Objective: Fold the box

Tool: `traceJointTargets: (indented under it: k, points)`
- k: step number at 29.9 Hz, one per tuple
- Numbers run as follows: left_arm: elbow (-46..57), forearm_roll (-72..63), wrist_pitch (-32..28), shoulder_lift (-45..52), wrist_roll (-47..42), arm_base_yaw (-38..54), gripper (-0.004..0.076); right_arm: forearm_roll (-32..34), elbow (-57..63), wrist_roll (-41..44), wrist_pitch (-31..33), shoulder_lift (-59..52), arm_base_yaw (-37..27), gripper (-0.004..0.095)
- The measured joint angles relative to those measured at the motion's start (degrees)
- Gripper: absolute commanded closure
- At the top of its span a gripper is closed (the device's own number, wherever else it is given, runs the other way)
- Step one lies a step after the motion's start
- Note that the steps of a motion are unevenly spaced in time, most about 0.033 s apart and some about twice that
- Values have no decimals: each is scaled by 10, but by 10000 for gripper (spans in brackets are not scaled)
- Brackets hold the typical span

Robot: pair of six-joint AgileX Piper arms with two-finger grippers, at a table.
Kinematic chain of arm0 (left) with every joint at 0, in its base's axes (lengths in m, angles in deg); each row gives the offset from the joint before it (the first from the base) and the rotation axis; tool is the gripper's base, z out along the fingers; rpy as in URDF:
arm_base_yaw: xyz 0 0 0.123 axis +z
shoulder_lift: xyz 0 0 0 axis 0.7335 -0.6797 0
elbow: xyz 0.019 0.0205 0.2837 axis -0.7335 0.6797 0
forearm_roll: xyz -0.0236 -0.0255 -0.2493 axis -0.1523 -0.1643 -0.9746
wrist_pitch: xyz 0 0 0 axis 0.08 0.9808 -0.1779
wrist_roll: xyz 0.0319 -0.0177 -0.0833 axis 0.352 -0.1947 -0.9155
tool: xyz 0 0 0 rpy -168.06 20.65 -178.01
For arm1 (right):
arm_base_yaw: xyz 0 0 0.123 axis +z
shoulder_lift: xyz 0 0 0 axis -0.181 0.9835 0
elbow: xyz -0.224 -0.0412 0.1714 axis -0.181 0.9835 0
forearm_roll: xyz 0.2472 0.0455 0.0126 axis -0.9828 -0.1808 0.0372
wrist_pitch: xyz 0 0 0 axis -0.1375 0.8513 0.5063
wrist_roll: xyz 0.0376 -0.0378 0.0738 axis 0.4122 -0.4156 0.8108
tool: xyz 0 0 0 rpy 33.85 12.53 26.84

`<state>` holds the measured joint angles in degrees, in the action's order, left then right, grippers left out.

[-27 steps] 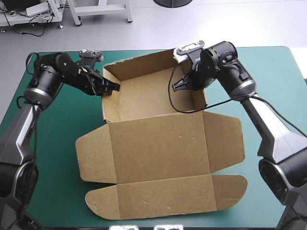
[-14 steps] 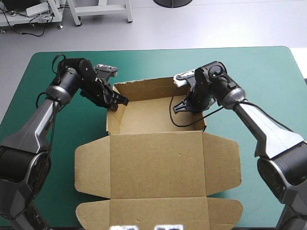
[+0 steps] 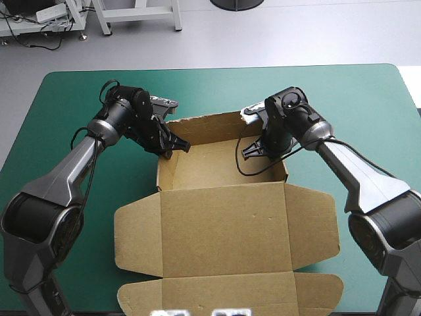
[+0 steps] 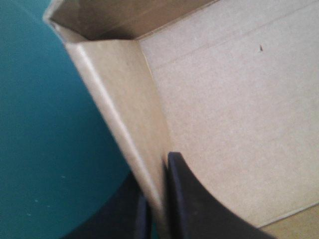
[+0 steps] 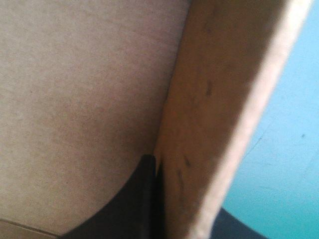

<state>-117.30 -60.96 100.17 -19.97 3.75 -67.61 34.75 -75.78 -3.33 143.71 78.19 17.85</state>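
Observation:
The brown box stands as an open tray at mid-table, its walls raised. Its lid lies flat toward the near edge, with rounded side flaps. My left gripper is shut on the tray's left wall near the far corner. In the left wrist view that wall runs between the black fingers of the left gripper, one inside and one outside. My right gripper is shut on the right wall. There, the right gripper has one finger inside the right wall and one outside.
The teal-green cover shows on both sides of the box and beyond its far wall. The lid's front tuck flap lies at the table's near edge.
Both grippers have drawn the box toward the near edge while holding its side walls. The tray now sits nearer, and the lid's front flap has slid to the picture's bottom edge.

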Motion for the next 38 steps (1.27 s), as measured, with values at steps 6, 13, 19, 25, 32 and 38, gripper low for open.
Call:
traceJointTargets:
  k: [6, 13, 19, 25, 32, 38]
  points:
    - [0, 4, 4, -14, -2, 0, 729, -8, 1, -1, 0, 19, 0, 929]
    - [0, 2, 4, -15, -2, 0, 620, -8, 1, -34, 0, 19, 0, 642]
    - [0, -19, 7, -17, 24, -1, 397, -21, 1, -88, 0, 19, 1, 266]
    - [0, -41, 7, -19, 30, -6, 297, -29, 1, -89, -1, 19, 2, 258]
    - [0, -41, 7, -12, 39, -7, 295, -9, 1, -91, -1, 13, 5, 258]
    - [0, -27, 3, 13, 45, -7, 295, -8, 0, -101, -3, -19, -14, 258]
